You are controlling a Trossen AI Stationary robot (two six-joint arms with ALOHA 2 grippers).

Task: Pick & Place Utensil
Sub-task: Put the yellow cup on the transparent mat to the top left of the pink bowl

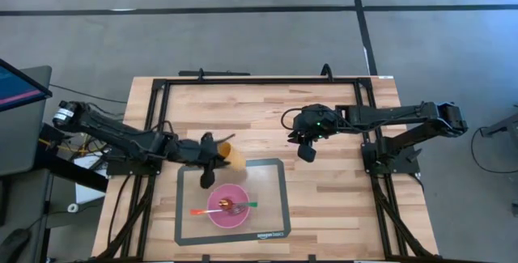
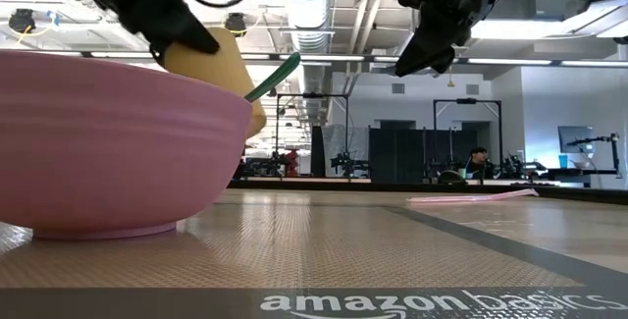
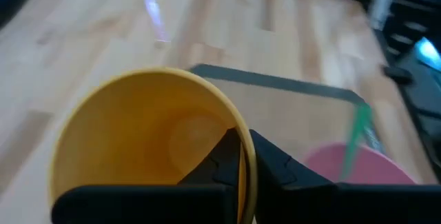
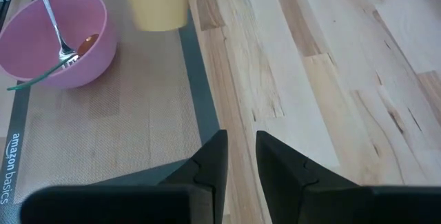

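A pink bowl [image 1: 229,206] stands on the grey mat [image 1: 271,214] and holds utensils: one with a green handle [image 1: 247,205] and one with an orange handle [image 1: 198,211], both leaning on the rim. The bowl also shows in the right wrist view [image 4: 58,41]. My left gripper [image 1: 212,156] is shut on a yellow cup [image 1: 231,154] at the mat's far edge, just beyond the bowl. The cup is tipped, its mouth toward the gripper. My right gripper [image 1: 306,148] hovers above the bare wood right of the mat, its fingers a narrow gap apart and empty. My left gripper holds the yellow cup by its rim [image 3: 246,156], one finger inside the cup and one outside, the wall pinched between them. The fingers come nearly level from the table's left. The cup is tipped on its side; whether it is clear of the mat I cannot tell.
A thin pale pink stick [image 2: 471,197] lies flat on the wood beyond the mat. Black frame rails [image 1: 259,79] run along the table's far edge and sides. Bare wood lies right of the mat.
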